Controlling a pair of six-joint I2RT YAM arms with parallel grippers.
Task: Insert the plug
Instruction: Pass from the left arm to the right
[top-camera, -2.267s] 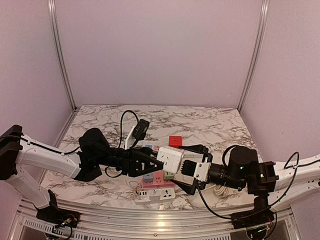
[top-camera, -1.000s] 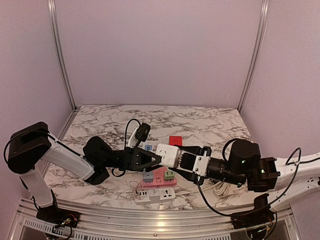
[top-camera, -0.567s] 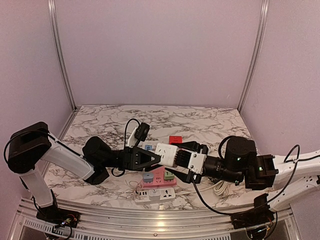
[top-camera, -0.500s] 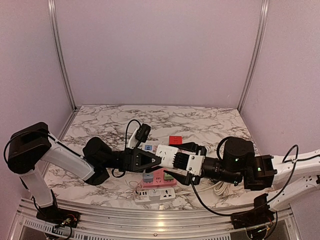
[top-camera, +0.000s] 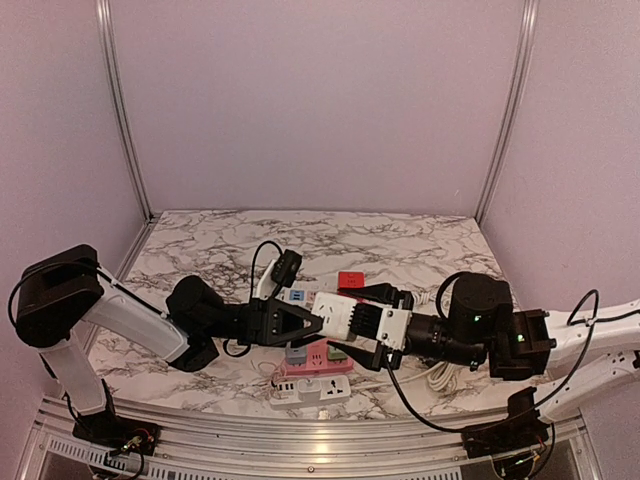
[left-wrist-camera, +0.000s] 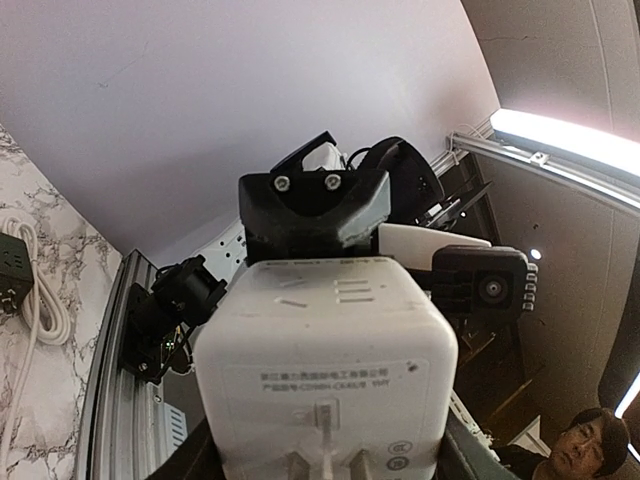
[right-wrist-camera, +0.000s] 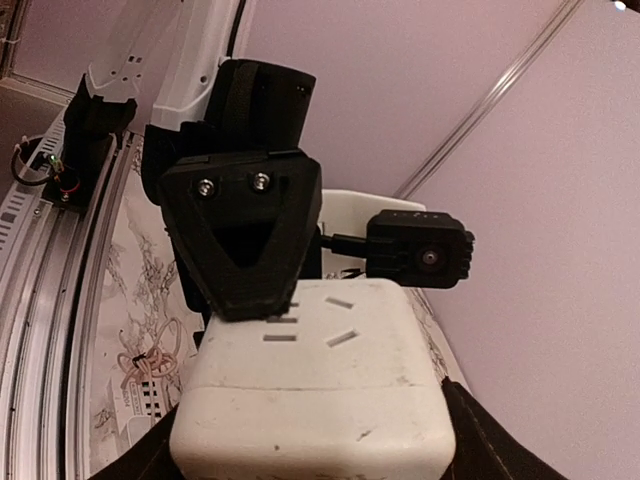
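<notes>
The plug is a white cube adapter (top-camera: 335, 313) held in the air above the power strips. My left gripper (top-camera: 312, 322) is shut on it from the left. In the left wrist view the cube (left-wrist-camera: 325, 370) fills the space between my fingers, its metal prongs facing the camera. My right gripper (top-camera: 362, 323) faces it from the right, open, its black fingers (top-camera: 372, 293) spread wider than the cube. The right wrist view shows the cube's socket face (right-wrist-camera: 310, 390) between my fingers (right-wrist-camera: 470, 430), with the left gripper's black tip on top of it.
Under the cube lie a pink power strip (top-camera: 318, 355) and a white one (top-camera: 312, 388); a strip with blue sockets (top-camera: 295, 297) lies behind. A red block (top-camera: 350, 282), a black adapter on a cord (top-camera: 285, 262) and a white cable coil (top-camera: 437, 375) are nearby.
My right gripper's jaws have closed in toward the cube and it has slid a little left. The left gripper keeps its hold, and the cube has hardly moved.
</notes>
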